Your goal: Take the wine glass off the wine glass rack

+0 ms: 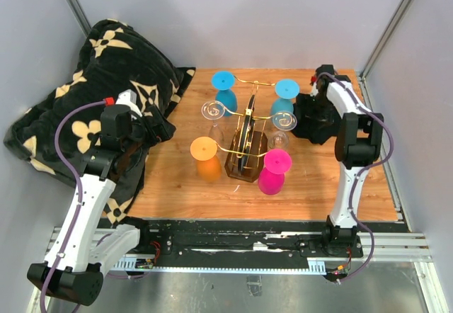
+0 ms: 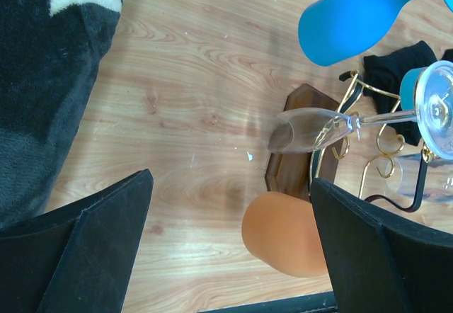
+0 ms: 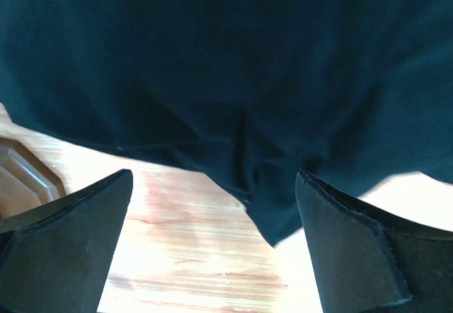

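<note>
From above, we see the wine glass rack [image 1: 247, 141] at the middle of the wooden table [image 1: 177, 185], its gold wire arms rising from a dark wooden base [image 1: 244, 164]. Six wine glasses hang foot-up on it: a blue glass [image 1: 224, 90] at 11 o'clock, a light-blue glass [image 1: 284, 95] at 1 o'clock, a clear glass [image 1: 212, 112] at 10 o'clock, a second clear glass [image 1: 279, 140] at 3 o'clock, an orange glass [image 1: 206, 156] at 8 o'clock and a pink glass [image 1: 273, 171] at 5 o'clock. The left gripper [image 1: 157, 130] sits at 9 o'clock from the rack, beside the black flowered blanket [image 1: 106, 65]. Its own camera shows its jaws spread wide with nothing between them, and the orange glass's bowl [image 2: 282, 233] sits close to the right-hand finger [image 2: 382, 256]. The right gripper [image 1: 309, 118] sits at 2 o'clock from the rack, over a black cloth [image 1: 306, 130]. In its wrist view the fingers [image 3: 64, 249] stand wide apart and hold nothing. The cloth [image 3: 226, 65] fills the space beyond the tips, and we cannot tell whether they touch it. A corner of the base [image 3: 25, 178] shows at 9 o'clock in that view.
</note>
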Controlling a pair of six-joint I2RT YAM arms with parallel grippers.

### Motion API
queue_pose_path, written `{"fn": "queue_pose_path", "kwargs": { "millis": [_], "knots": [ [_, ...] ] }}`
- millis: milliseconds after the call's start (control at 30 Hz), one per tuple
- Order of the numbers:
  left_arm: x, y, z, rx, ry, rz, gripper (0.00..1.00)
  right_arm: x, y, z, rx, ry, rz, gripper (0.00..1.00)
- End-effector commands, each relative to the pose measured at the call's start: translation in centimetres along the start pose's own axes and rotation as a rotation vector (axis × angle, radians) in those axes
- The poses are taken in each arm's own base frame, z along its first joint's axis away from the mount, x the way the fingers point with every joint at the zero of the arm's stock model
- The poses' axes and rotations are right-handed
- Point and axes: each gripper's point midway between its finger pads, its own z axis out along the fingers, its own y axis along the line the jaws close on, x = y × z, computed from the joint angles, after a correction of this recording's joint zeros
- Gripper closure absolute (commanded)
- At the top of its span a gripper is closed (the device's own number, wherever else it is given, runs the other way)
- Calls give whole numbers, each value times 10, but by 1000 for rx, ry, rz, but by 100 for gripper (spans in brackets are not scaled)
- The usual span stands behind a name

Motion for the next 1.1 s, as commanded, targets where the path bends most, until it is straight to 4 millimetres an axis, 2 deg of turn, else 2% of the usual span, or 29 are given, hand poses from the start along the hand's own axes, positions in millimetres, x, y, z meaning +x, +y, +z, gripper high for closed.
{"fn": "queue_pose_path", "kwargs": {
  "millis": [0,67,267,367,533,667,733,767,833,900,967,1000,1067],
  "knots": [
    [1,-1,4,11,4,27,0,-4,2,21,40,61,13,1],
    [0,2,3,-3,-2,36,0,-11,-10,27,84,83,53,1],
    [-3,5,8,-20,0,69,0,-37,-69,49,157,109,169,2],
    [-2,5,14,-27,17,76,0,-57,-99,52,228,45,200,2],
    [-1,5,18,-25,28,83,0,-107,-138,38,306,-144,236,2],
    [0,10,18,-48,28,96,0,-148,-154,18,340,-321,241,2],
    [0,12,18,-59,24,99,0,-166,-141,-2,313,-412,221,1],
    [0,13,18,-63,23,97,0,-174,-129,-19,306,-462,195,1],
    [0,13,19,-60,21,90,0,-189,-97,-64,276,-589,133,1],
    [1,11,19,-52,18,78,0,-198,-59,-120,216,-739,81,1],
    [2,10,19,-43,19,68,0,-189,-26,-169,105,-819,79,2],
    [2,10,19,-42,17,67,0,-179,-12,-202,35,-858,94,2],
    [1,9,17,-40,8,59,0,-160,15,-225,-147,-844,125,2]
  ]
}}
